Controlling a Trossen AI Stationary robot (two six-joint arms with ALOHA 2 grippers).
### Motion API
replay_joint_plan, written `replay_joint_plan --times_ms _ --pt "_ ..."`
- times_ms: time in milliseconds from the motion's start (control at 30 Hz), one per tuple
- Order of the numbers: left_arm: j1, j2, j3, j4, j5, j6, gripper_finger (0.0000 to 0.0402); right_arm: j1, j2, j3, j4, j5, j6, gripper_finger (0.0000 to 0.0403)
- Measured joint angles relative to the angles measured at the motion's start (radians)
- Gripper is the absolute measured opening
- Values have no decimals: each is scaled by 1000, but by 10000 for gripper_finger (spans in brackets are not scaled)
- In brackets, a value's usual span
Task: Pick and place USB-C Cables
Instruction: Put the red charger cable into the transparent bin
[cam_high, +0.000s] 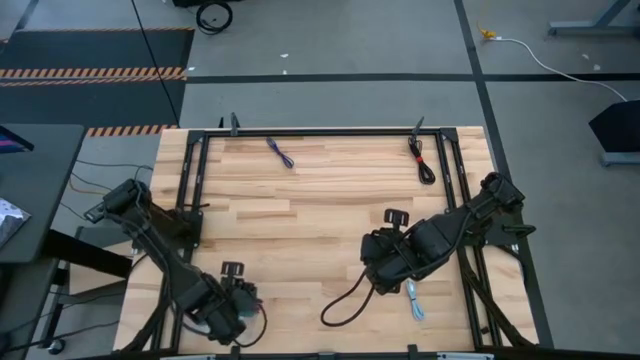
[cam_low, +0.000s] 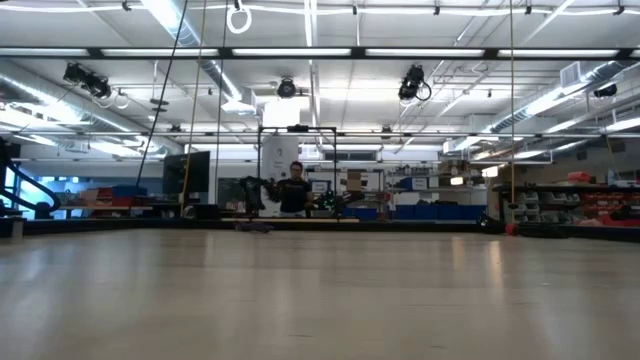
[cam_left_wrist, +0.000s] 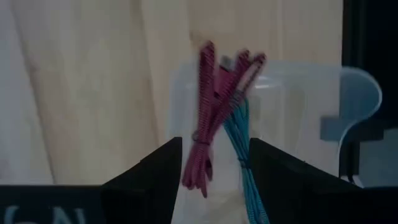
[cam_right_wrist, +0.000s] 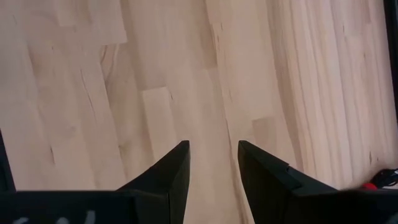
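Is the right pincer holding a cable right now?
No: the right pincer is open, with only bare table showing between its fingers in its wrist view.

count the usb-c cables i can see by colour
purple cable: 1
black-and-red cable: 1
light blue cable: 1
maroon-red cable: 1
teal cable: 1
Total: 5

Count, high view: three cables loose on table (cam_high: 300, 215) — one purple cable (cam_high: 281, 153) at 11 o'clock, one black-and-red cable (cam_high: 421, 160) at 1 o'clock, one light blue cable (cam_high: 414, 300) at 5 o'clock. Left wrist view: one maroon-red cable (cam_left_wrist: 211, 112), one teal cable (cam_left_wrist: 245, 162). Total five. Arms: two
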Motion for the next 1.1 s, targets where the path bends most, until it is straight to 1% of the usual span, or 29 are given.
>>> replay_joint_plan --times_ms 133,267,400,567,633,733,800,900,933,1033,1100 --pt "0 0 -51 39 -8 -6 194 8 0 0 0 0 2 142" --pt "3 0 -121 135 35 2 194 8 0 0 0 0 5 142" --pt "7 1 -170 159 15 15 194 8 0 0 0 0 4 142" --pt "28 1 -262 299 9 19 194 2 0 0 0 -1 3 142" --pt "44 1 -299 327 13 6 190 2 0 0 0 -1 2 142" --pt "66 1 -323 309 47 -13 160 2 0 0 0 -2 2 142" --pt "77 1 -319 294 83 -17 121 2 0 0 0 -1 4 142" --pt "87 1 -281 246 135 -25 47 2 0 0 0 -2 5 142" --pt "88 1 -262 233 147 -25 32 2 0 0 0 -2 5 142" --pt "85 1 -205 159 152 -30 30 2 0 0 0 -1 18 142" --pt "79 1 -174 121 157 -40 37 4 0 0 0 -3 27 142"
